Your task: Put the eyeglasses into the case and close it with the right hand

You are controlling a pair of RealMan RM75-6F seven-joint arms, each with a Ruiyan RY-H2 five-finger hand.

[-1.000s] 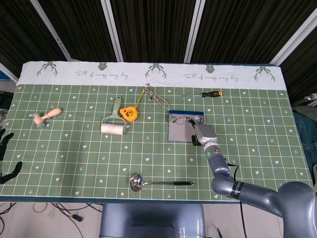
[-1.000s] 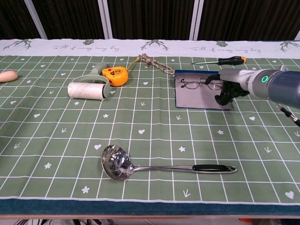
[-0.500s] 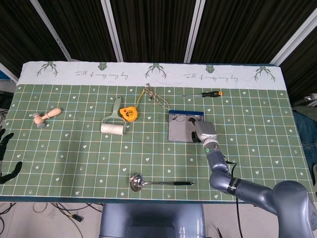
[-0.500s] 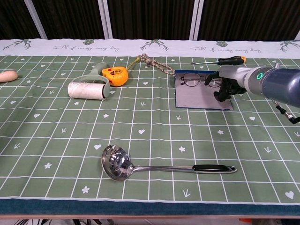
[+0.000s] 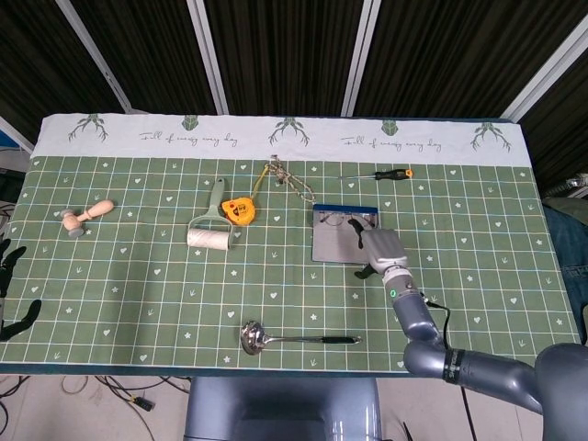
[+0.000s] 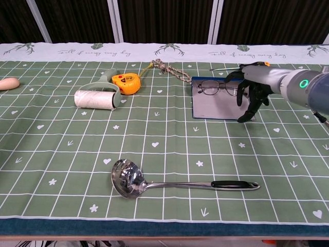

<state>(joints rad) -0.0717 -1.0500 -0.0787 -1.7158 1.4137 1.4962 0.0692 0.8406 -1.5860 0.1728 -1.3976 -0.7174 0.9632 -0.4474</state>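
Note:
The open case [image 5: 335,243] lies flat, a grey panel with a blue far rim, right of the table's middle; the chest view shows it too [image 6: 216,107]. The thin-framed eyeglasses [image 5: 336,220] rest along its far edge, lenses side by side [image 6: 215,88]. My right hand [image 5: 378,250] hovers at the case's right edge, fingers spread and pointing down, holding nothing [image 6: 251,94]. One fingertip [image 6: 242,119] reaches down near the case's near right corner. My left hand [image 5: 11,285] shows as dark fingers apart at the far left edge, off the table.
A screwdriver [image 6: 241,66] lies just behind the case. Rope [image 5: 289,181], a yellow tape measure [image 5: 239,210] and a lint roller [image 5: 209,234] sit to the left. A ladle [image 6: 180,183] lies near the front edge. A wooden handle [image 5: 85,217] is far left.
My right hand has lifted from the case's right edge and its curled fingers have spread apart. The case has not moved; the eyeglasses have shifted slightly toward its far edge.

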